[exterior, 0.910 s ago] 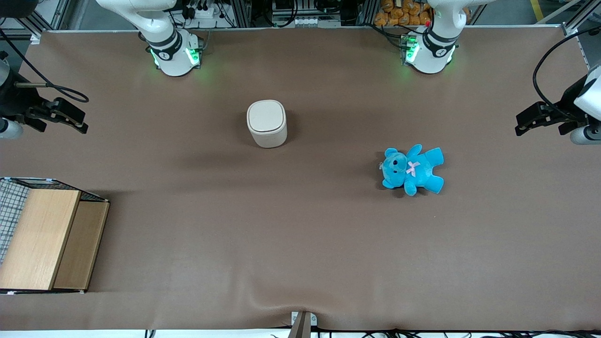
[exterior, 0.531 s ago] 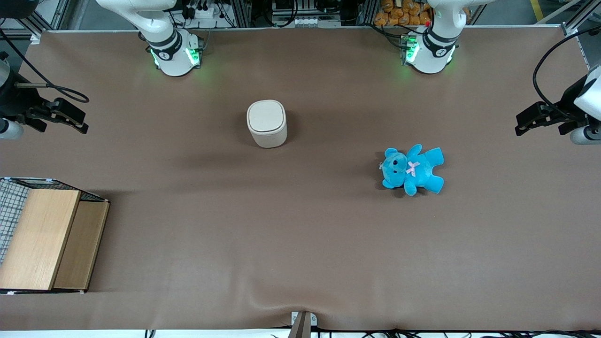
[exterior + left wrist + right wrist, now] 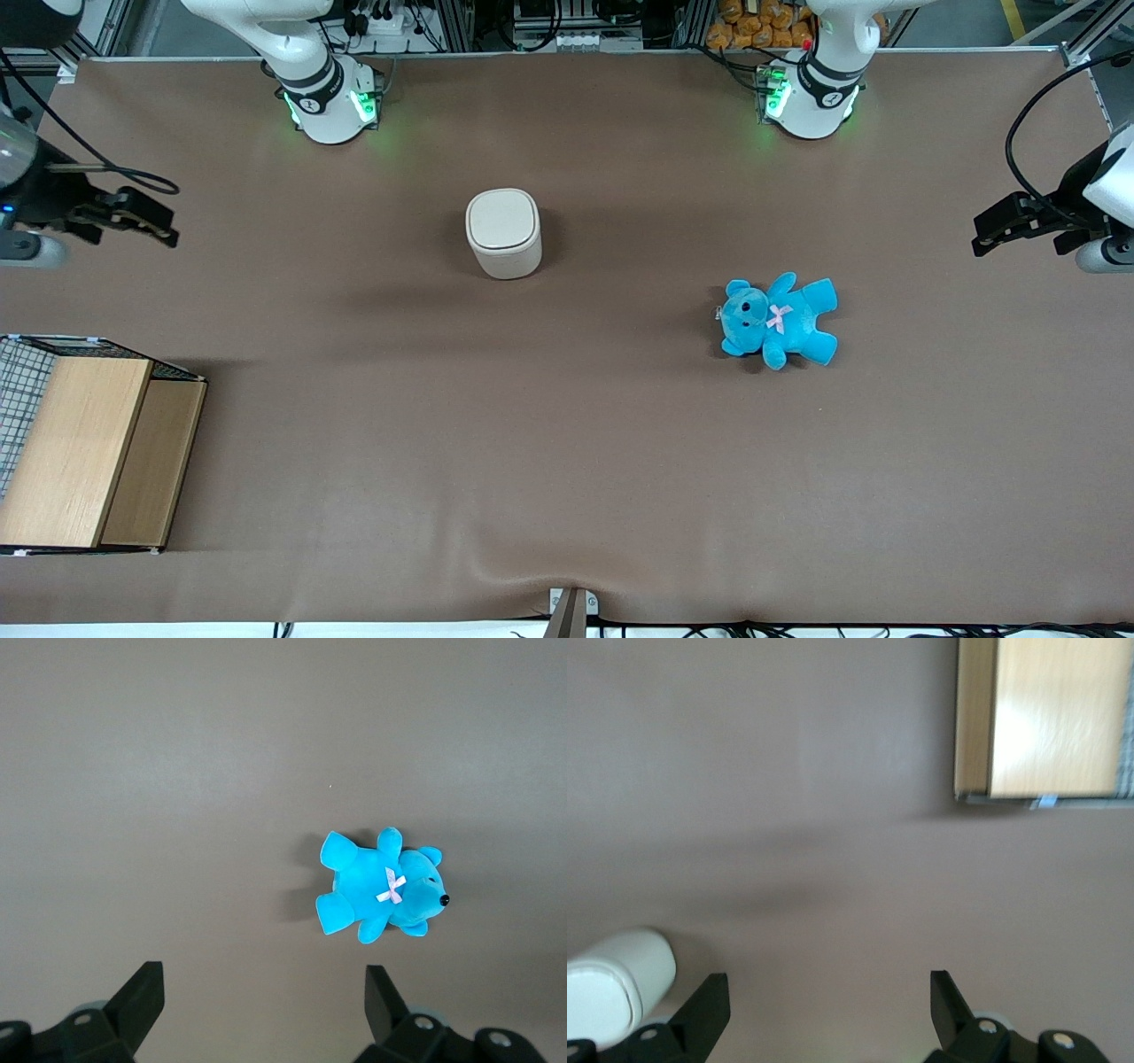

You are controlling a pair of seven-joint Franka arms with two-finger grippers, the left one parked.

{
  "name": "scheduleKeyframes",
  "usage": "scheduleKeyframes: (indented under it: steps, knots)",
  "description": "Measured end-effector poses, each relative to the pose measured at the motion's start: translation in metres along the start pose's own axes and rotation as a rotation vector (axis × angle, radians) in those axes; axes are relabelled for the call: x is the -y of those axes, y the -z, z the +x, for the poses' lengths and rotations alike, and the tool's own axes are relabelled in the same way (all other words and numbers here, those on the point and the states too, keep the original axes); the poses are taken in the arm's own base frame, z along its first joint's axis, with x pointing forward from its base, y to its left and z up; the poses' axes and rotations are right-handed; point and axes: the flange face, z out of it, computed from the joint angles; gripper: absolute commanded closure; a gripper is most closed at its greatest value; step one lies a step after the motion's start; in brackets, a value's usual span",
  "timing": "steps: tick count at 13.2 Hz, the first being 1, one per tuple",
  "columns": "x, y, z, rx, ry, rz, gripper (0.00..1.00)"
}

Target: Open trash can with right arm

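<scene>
The trash can (image 3: 504,233) is a small cream-white bin standing upright near the table's middle, its flat lid down. It also shows in the right wrist view as the trash can (image 3: 616,990), off to one side of the fingers. My right arm's gripper (image 3: 159,224) hangs above the table at the working arm's end, well apart from the can and at about the same distance from the front camera. The gripper (image 3: 828,997) is open, with only bare brown table between its fingers.
A wooden box with wire mesh (image 3: 89,447) stands at the working arm's end, nearer the front camera than the gripper, and appears as the wooden box (image 3: 1050,718) in the right wrist view. A blue teddy (image 3: 780,321) lies toward the parked arm's end.
The right arm's gripper has shifted a little toward the trash can and slightly away from the front camera. The can, teddy and box have not moved.
</scene>
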Motion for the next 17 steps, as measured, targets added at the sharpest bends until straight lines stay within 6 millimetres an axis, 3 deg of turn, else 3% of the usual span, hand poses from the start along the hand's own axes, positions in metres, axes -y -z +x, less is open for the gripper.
scheduleKeyframes:
  steps: [4,8,9,12,14,17]
  knots:
    - [0.034,-0.015,-0.008,0.073,0.011,0.029,0.00]
    - [0.115,-0.046,-0.030,0.156,-0.001,0.015,0.00]
    - [0.127,-0.055,-0.034,0.175,0.005,0.033,0.10]
    - [0.138,-0.082,-0.040,0.178,0.009,0.072,0.60]
    - [0.160,-0.103,-0.055,0.162,0.045,0.068,0.83]
    - [0.199,-0.131,-0.082,0.153,0.081,0.043,1.00]
